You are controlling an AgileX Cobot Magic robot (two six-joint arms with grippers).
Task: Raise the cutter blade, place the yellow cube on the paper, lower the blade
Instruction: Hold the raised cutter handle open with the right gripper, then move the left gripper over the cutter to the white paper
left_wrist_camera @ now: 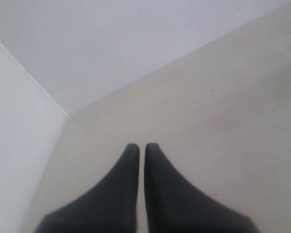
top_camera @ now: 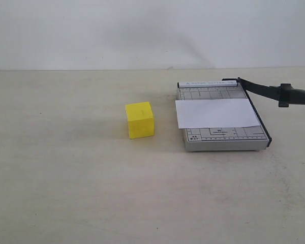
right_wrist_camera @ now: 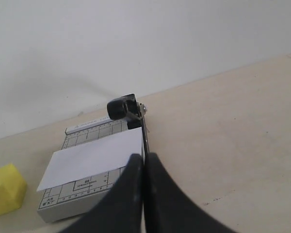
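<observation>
Scuffing is seen across the near part of the beige surface [top_camera: 91, 203]. In the left wrist view the left fingers [left_wrist_camera: 119, 194] are shown brought together over bare surface, with only a thin slit left between the tips and nothing held. In the right wrist view the right fingers [right_wrist_camera: 167, 199] are likewise pressed shut, and are pointed along the board's cutting edge; whether anything is clamped under them cannot be told.

Further in, the yellow cube [top_camera: 140, 120] is set directly on the surface, to the left of the grey board [top_camera: 229, 138] and near it but apart from it; it is not on the sheet. Its faces are matte and bright yellow; the top is lit paler than the front; its edges are crisp, and a faint mark is seen on the top.

Beyond it, the paper [top_camera: 216, 113] is laid flat across the middle of the board; it is plain white, and its left edge is carried slightly past the board's left side; printed grid lines and rulers are left showing in front of and behind it.

At the board's far right corner the cutter blade [top_camera: 259, 88] is hinged; it is raised clear of the board, and its thick rounded handle [top_camera: 299, 96] is cut off by the exterior view's right edge.

Behind everything a white wall [top_camera: 142, 30] is seen.
</observation>
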